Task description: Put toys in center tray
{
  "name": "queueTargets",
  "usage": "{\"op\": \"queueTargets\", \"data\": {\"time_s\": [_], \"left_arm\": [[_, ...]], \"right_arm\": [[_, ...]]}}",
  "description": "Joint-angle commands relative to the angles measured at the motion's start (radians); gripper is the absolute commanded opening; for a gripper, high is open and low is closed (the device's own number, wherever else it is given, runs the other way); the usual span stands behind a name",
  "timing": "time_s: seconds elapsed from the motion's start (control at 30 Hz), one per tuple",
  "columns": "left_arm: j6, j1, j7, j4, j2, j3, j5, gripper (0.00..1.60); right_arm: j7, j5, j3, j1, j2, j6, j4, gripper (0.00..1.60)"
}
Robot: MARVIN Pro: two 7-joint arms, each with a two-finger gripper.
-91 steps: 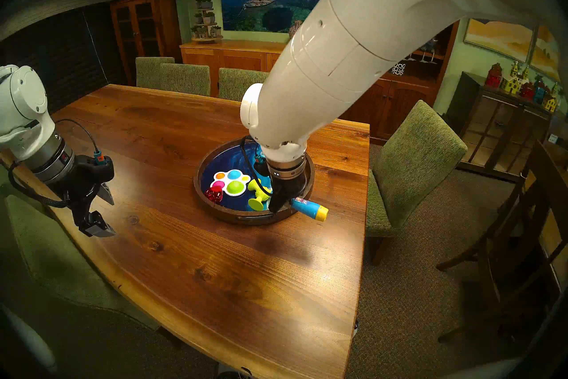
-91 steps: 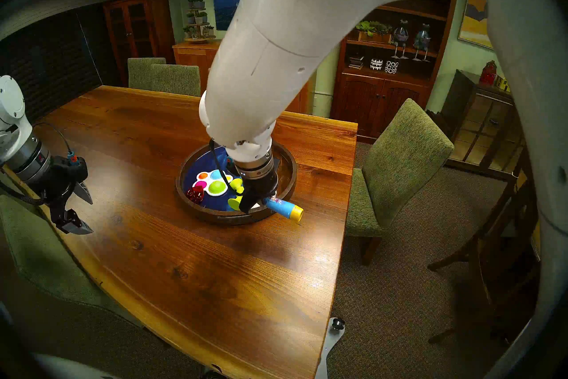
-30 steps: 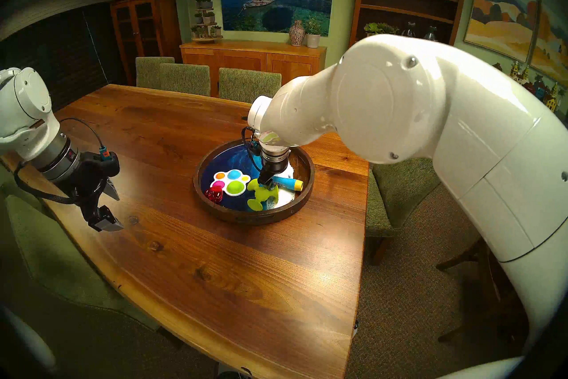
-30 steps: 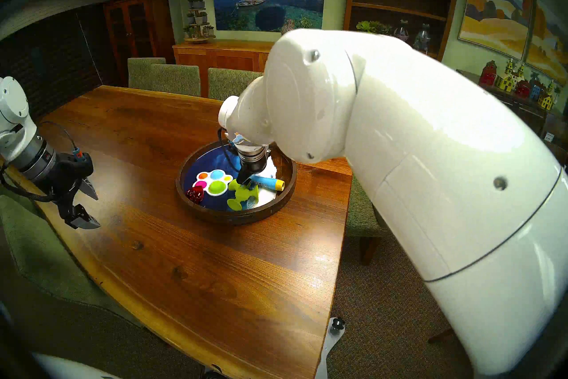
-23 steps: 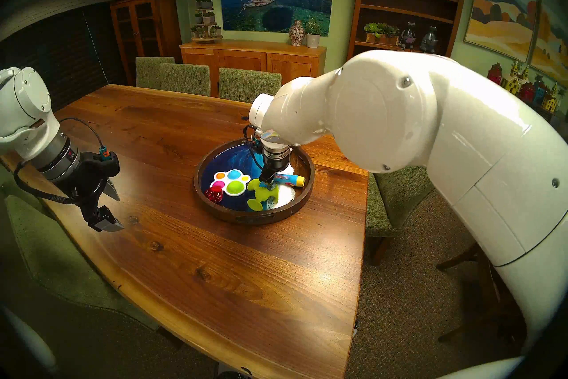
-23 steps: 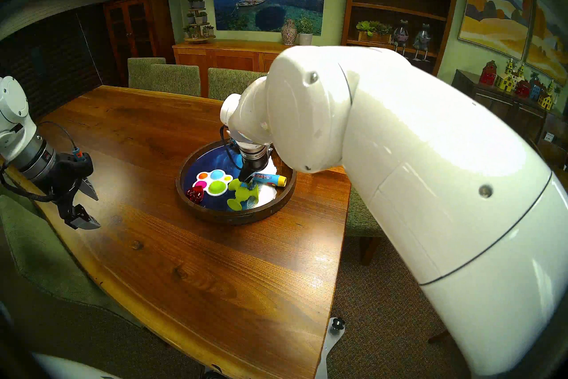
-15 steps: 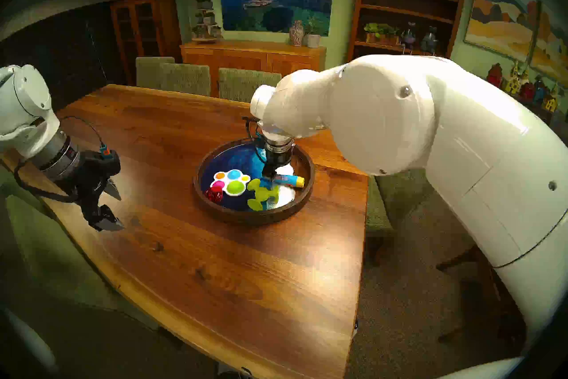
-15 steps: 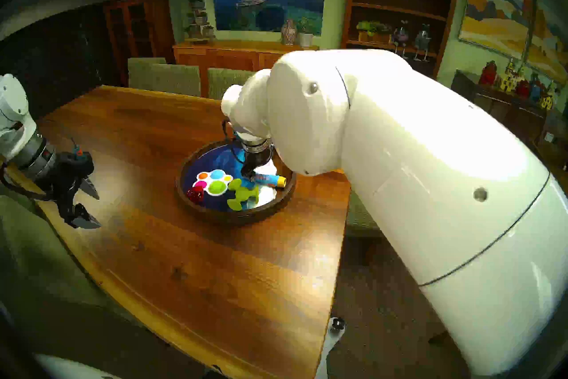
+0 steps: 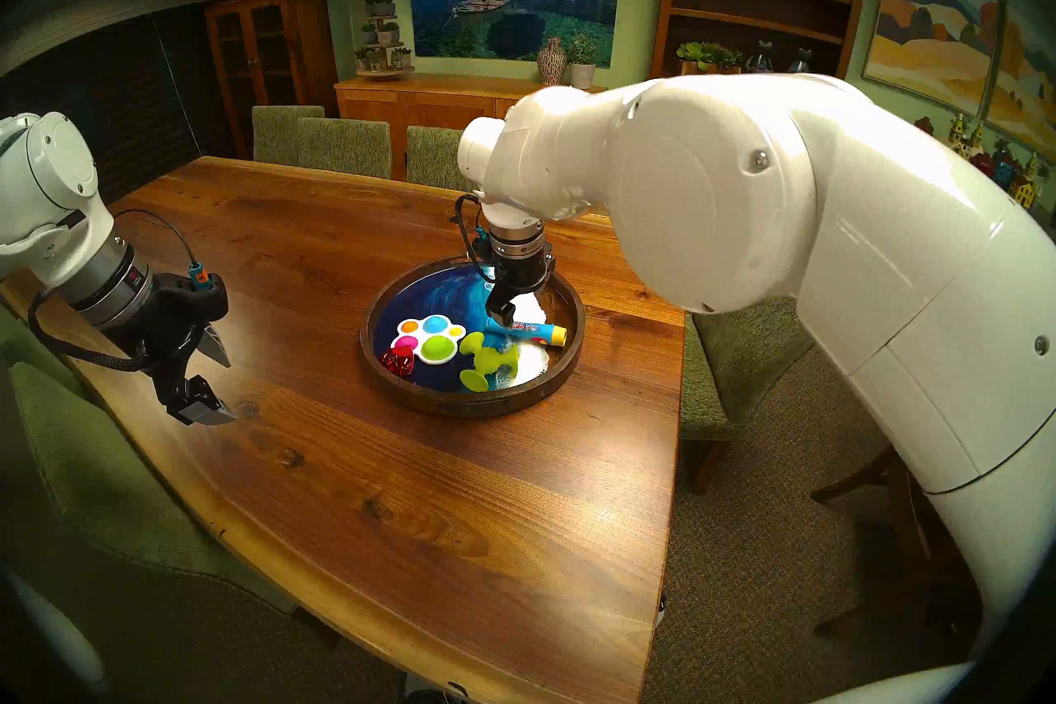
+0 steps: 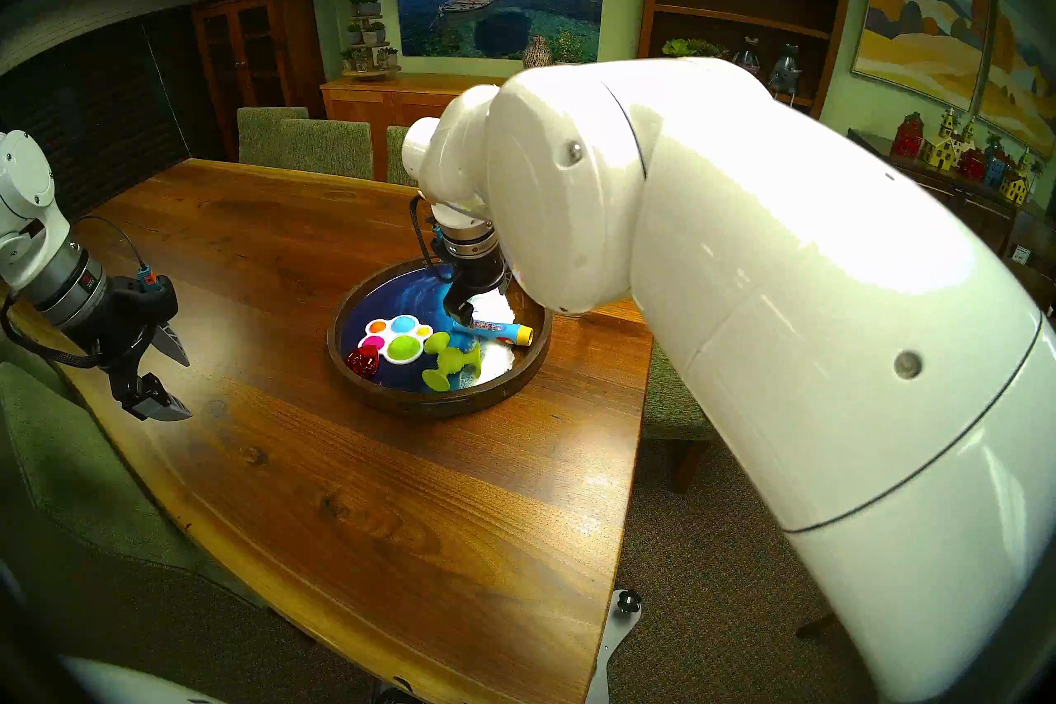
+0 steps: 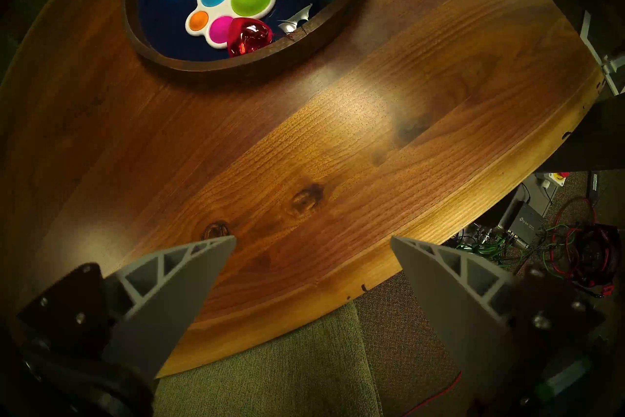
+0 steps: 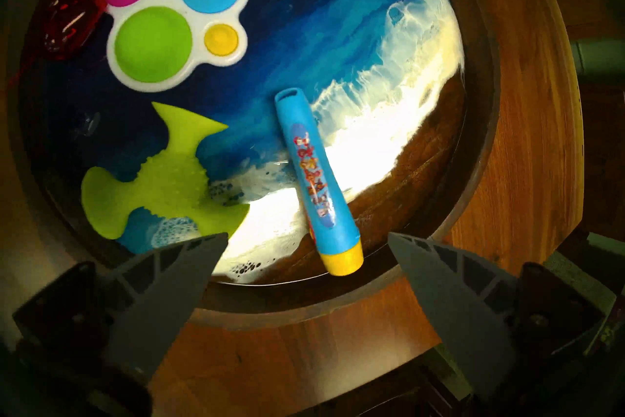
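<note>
The center tray (image 9: 474, 404), round with a dark wood rim and a blue-and-white wave bottom, holds all the toys: a white paw-shaped pad (image 9: 431, 339), a red faceted piece (image 9: 398, 361), a lime-green suction-cup toy (image 9: 488, 360) and a blue tube with a yellow cap (image 9: 531, 332). The tube (image 12: 314, 176) lies free near the tray's right rim (image 12: 304, 298). My right gripper (image 9: 511, 311) hangs open just above the tube and touches nothing. My left gripper (image 9: 223, 388) stands open and empty over the table's left side, well away from the tray (image 11: 236, 67).
The tray sits toward the right of a long wooden table (image 9: 400, 486). Green upholstered chairs stand at the far side (image 9: 343, 146) and along the right edge (image 9: 743, 360). Another chair seat (image 11: 270, 355) lies below the left gripper, beside the table's near edge.
The right gripper carried the blue tube from over the tray's front rim into the tray, let it go and has now risen above it. The left arm barely shifted.
</note>
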Motion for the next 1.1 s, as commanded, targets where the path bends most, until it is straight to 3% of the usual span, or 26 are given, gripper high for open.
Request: {"op": "queueTargets", "data": {"time_s": [0.0, 0.43, 0.53, 0.73, 0.8, 1.07], "left_arm": [[0.004, 0.002, 0.008, -0.002, 0.004, -0.028, 0.005, 1.6], [0.021, 0.025, 0.031, 0.0, 0.021, -0.052, 0.028, 1.6], [0.026, 0.028, 0.033, -0.001, 0.023, -0.055, 0.03, 1.6], [0.047, 0.039, 0.03, -0.006, 0.023, -0.069, 0.036, 1.6], [0.049, 0.04, 0.03, -0.006, 0.023, -0.071, 0.036, 1.6], [0.066, 0.052, 0.029, -0.005, 0.027, -0.086, 0.039, 1.6]], "right_arm": [[0.058, -0.02, -0.007, 0.108, -0.003, 0.067, 0.053, 1.6], [0.221, -0.067, -0.035, 0.212, -0.003, 0.067, -0.035, 1.6], [0.226, -0.075, -0.041, 0.207, -0.003, 0.067, -0.033, 1.6], [0.192, -0.068, -0.033, 0.278, -0.003, 0.067, -0.135, 1.6], [0.194, -0.072, -0.037, 0.251, -0.003, 0.067, -0.107, 1.6], [0.184, -0.062, -0.018, 0.331, -0.003, 0.067, -0.216, 1.6]]}}
